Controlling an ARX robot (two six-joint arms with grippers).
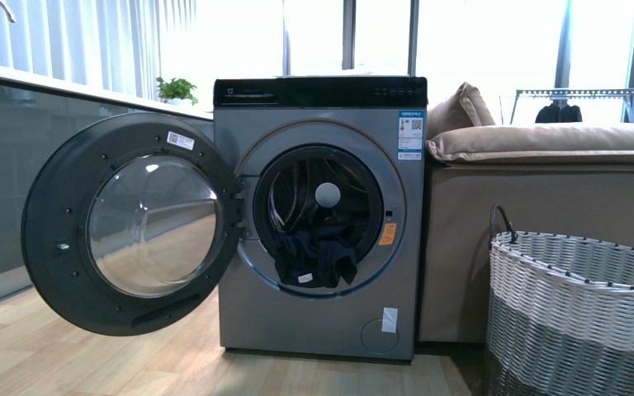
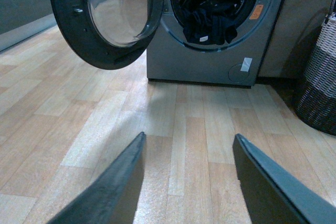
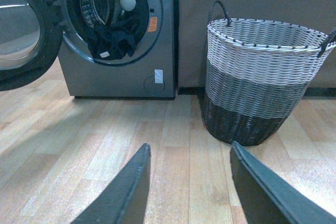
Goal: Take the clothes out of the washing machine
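Observation:
The grey washing machine (image 1: 322,313) stands on the wood floor with its round glass door (image 1: 128,224) swung wide open to the left. Dark navy clothes (image 1: 315,257) with a small white label spill over the lower lip of the drum mouth; they also show in the wrist views as clothes (image 2: 211,25) and clothes (image 3: 111,43). A pale ball (image 1: 328,195) sits inside the drum. My left gripper (image 2: 189,137) is open low over the floor, well short of the machine. My right gripper (image 3: 190,145) is open too, with only floor between its fingers.
A grey-and-white woven basket (image 1: 574,285) with dark handles stands to the right of the machine, in front of a beige sofa (image 1: 545,144). A dark cabinet wall (image 1: 8,157) runs along the left. The basket (image 3: 262,72) sits just beyond my right gripper.

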